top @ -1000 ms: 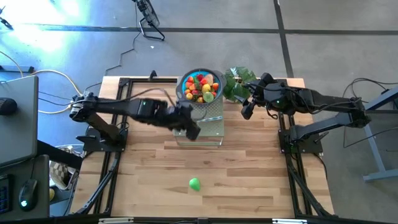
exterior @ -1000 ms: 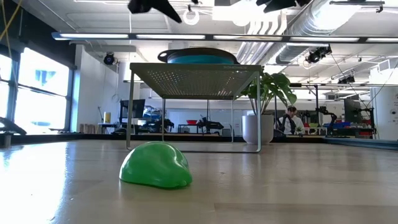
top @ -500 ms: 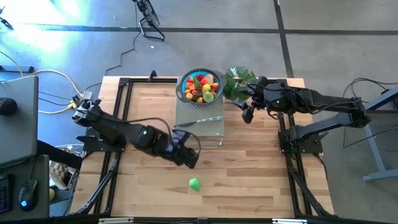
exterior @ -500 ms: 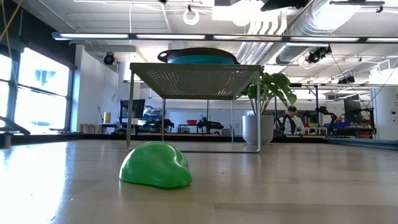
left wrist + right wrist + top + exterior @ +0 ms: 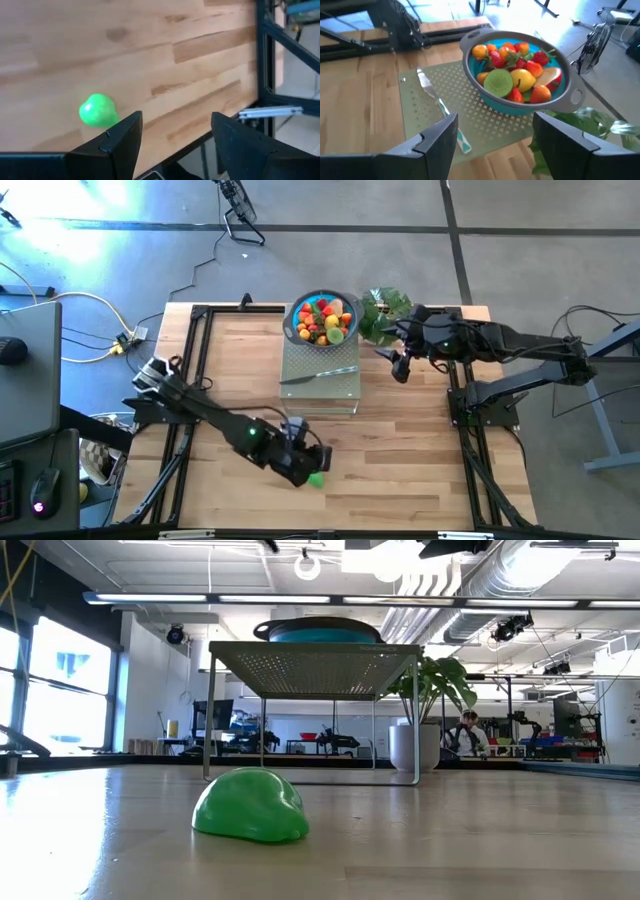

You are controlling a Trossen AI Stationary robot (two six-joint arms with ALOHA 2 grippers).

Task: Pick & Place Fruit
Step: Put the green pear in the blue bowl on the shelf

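Note:
A single green toy fruit (image 5: 316, 478) lies on the bare wood near the table's near edge; it fills the foreground of the low view (image 5: 250, 805). My left gripper (image 5: 310, 466) hovers open right over it. In the left wrist view the fruit (image 5: 97, 110) sits just outside one finger, not between the two (image 5: 175, 145). Many small fruits fill the blue bowl (image 5: 322, 320) on a perforated stand (image 5: 345, 385). My right gripper (image 5: 400, 366) waits open to the right of the stand and looks at the bowl (image 5: 517, 70).
A slim silver knife (image 5: 318, 375) lies on the stand beside the bowl (image 5: 440, 107). A leafy green plant (image 5: 380, 315) stands at the far edge, right of the bowl. Black frame rails (image 5: 185, 430) run along both table sides. Open wood surrounds the green fruit.
My left gripper has swung from above the stand toward the table's near edge and come down beside the green fruit. The fruit has not moved. My right gripper has stayed near the plant.

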